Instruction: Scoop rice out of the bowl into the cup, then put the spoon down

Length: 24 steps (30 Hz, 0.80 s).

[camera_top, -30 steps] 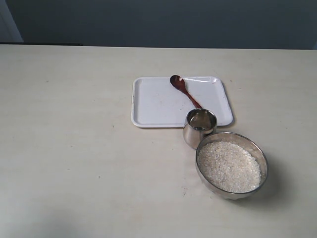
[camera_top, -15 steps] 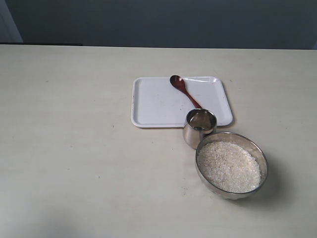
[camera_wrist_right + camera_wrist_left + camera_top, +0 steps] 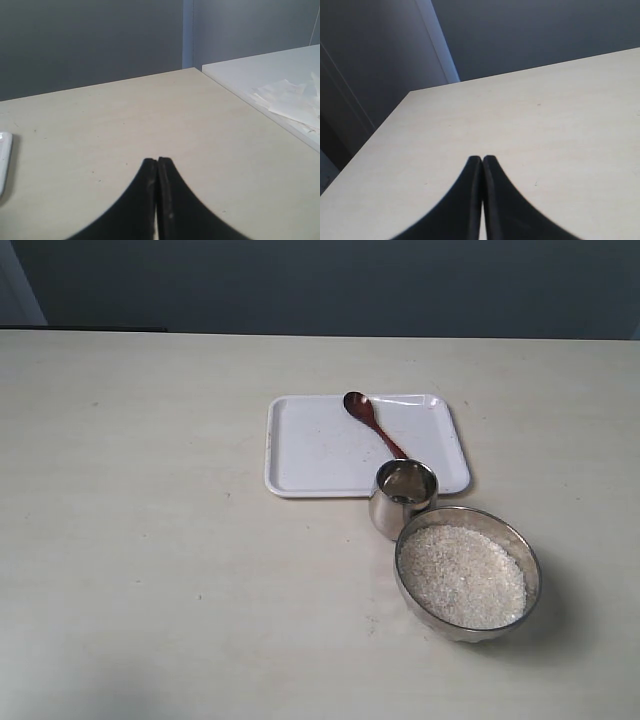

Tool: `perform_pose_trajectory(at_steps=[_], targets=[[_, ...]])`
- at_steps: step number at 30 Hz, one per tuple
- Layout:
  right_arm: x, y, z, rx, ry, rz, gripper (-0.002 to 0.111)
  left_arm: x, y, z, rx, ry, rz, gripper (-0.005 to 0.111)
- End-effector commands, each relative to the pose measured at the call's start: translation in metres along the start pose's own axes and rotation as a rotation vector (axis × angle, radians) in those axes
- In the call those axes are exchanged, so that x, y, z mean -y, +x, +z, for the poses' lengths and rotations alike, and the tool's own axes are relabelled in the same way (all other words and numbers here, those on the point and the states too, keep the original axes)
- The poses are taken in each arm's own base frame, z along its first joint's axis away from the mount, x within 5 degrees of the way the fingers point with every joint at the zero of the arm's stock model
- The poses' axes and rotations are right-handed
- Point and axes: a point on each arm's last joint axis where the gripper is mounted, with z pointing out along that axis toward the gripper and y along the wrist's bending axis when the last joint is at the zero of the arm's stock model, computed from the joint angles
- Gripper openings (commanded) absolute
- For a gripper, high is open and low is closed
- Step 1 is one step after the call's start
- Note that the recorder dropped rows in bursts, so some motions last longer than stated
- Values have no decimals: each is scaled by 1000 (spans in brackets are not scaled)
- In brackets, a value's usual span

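Note:
In the exterior view the wide steel bowl (image 3: 520, 536) holds white rice (image 3: 461, 575) at the front right. The small steel cup (image 3: 402, 497) stands just behind it, touching its rim. A dark reddish-brown wooden spoon (image 3: 370, 420) lies on a white tray (image 3: 310, 445), its handle end hidden behind the cup. Neither arm shows in the exterior view. My left gripper (image 3: 482, 159) is shut with nothing in it, over bare table. The right gripper (image 3: 157, 160) is also shut and empty; none of the task's things appear between its jaws.
The pale table (image 3: 150, 540) spreads wide to the left of the tray. In the right wrist view the white tray's edge (image 3: 3, 160) shows at one side, and a second white surface with papers (image 3: 290, 100) adjoins the table.

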Motion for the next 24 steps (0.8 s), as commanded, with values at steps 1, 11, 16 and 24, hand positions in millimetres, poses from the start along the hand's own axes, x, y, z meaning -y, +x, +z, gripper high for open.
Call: perform_pose_trajectory(at_steps=[1,11,16,24], targets=[[0,-1,0,19,6,-7,-1,0,-2,-1,22,1,-1,1],[0,-1,0,23,6,-7,-1,-2,-2,-1,14,-30,-6,1],[0,-1,0,23,6,-7,-1,-4,-1,-1,5,-67,-12,1],[0,-1,0,23,6,-7,-1,-4,-1,-1,4,-68,-12,1]])
